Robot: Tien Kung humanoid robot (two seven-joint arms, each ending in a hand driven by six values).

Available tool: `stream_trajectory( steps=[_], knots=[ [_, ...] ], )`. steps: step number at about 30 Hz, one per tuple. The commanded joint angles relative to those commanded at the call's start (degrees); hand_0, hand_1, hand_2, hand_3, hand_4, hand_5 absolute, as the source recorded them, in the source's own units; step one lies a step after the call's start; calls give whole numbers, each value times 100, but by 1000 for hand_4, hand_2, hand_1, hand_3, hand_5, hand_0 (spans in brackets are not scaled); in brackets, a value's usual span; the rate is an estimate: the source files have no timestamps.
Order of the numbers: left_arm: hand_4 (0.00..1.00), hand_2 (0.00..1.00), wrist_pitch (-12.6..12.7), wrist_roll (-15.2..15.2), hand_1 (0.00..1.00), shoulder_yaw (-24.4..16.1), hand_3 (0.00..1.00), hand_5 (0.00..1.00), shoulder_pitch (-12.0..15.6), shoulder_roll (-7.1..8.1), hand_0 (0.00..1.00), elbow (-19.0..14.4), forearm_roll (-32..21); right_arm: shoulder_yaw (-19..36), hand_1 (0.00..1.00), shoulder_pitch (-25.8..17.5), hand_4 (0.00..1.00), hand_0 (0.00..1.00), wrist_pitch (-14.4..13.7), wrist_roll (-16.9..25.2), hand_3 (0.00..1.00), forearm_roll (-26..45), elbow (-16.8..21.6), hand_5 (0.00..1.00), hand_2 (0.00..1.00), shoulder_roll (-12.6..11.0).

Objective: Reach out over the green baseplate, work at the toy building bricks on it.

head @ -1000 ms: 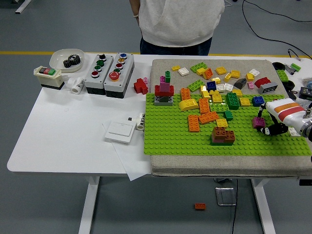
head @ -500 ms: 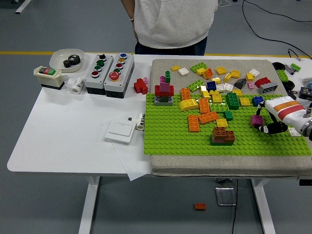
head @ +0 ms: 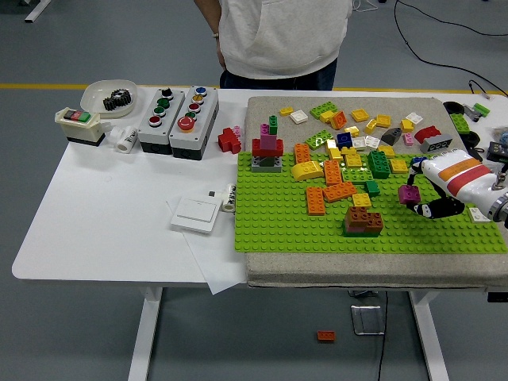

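The green baseplate (head: 317, 230) lies on a grey mat on the white table. Several bricks stand on it: a brown block (head: 363, 221), orange bricks (head: 316, 200), a yellow curved brick (head: 305, 169) and a red, grey and magenta stack (head: 267, 154). My right hand (head: 419, 202) reaches in from the right edge, low over the plate's right part. Its fingers are curled on a small magenta brick (head: 409, 194), to the right of the brown block. My left arm is out of view.
Loose bricks lie on the mat (head: 349, 119) behind the plate. Two button boxes (head: 178, 112), a white bowl with a gear (head: 109, 97), a white switch plate (head: 195, 213) and a red brick (head: 229, 140) sit to the left. A person (head: 278, 40) stands at the far side.
My right hand has moved left over the baseplate with the magenta brick in it, closer to the brown block. The person has shifted slightly left.
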Motion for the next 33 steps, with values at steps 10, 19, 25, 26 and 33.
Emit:
stream_trajectory(
  steps=[10, 19, 25, 26, 33],
  knots=[
    [667, 771, 3, -7, 772, 19, 597, 673, -4, 2, 796, -2, -39, -91, 45, -153, 787, 144, 578, -547, 491, -140, 1005, 326, 128, -183],
    [666, 771, -11, -4, 773, 18, 596, 672, -1, 8, 796, 2, -42, -152, 51, -233, 790, 144, 661, -971, 494, -58, 1392, 335, 129, -124],
    [665, 771, -10, 0, 773, 24, 597, 670, 2, 11, 795, 3, -48, -198, 51, -220, 802, 144, 804, -1210, 494, 30, 1523, 348, 128, -109],
    [665, 771, -10, 1, 773, 25, 597, 670, 2, 12, 795, 3, -47, -207, 51, -215, 802, 144, 823, -1230, 494, 28, 1529, 348, 128, -108],
    [665, 771, -1, 1, 775, 41, 596, 670, -6, 22, 796, 1, -64, -267, 51, -213, 815, 145, 925, -1329, 493, 13, 1613, 373, 130, -119]
  ],
)
